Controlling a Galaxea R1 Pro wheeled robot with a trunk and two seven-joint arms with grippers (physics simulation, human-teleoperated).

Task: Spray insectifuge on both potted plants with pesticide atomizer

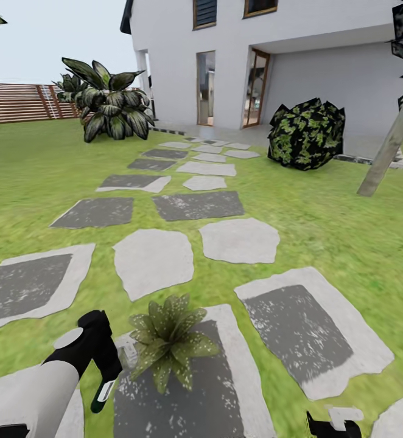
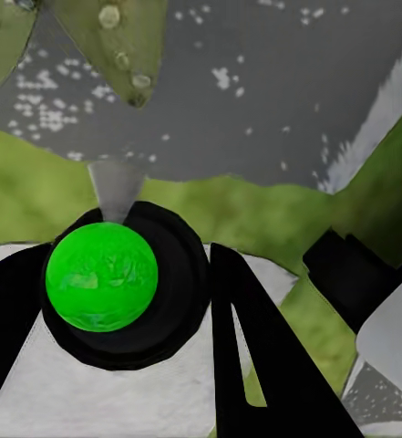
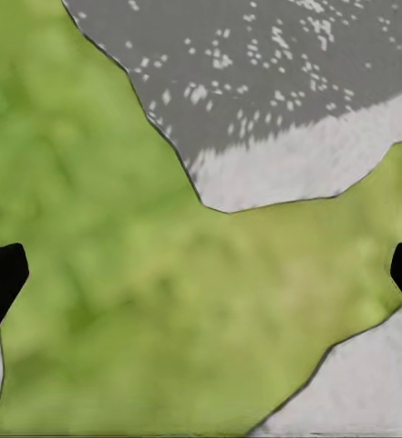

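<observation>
My left gripper (image 1: 104, 365) hangs low at the near left of the head view, shut on the pesticide atomizer (image 1: 103, 394), a slim dark bottle whose dark green end points down. The left wrist view looks along that atomizer (image 2: 102, 276): a bright green round end in a black ring, held between two black fingers (image 2: 255, 356). One potted plant (image 1: 168, 340), a small rosette of speckled green leaves, sits on a grey stepping stone (image 1: 226, 389) just right of the left gripper; its leaf tips (image 2: 118, 36) show beyond the bottle. My right gripper (image 1: 329, 426) is open over the lawn (image 3: 164, 301).
Grey stepping stones (image 1: 153, 258) lead across the lawn to a white house (image 1: 226, 55). A large striped spiky plant (image 1: 113, 106) stands far left by the brown slat fence (image 1: 19, 100). A dark bush (image 1: 305, 134) and a leaning trunk (image 1: 390, 146) stand at the right.
</observation>
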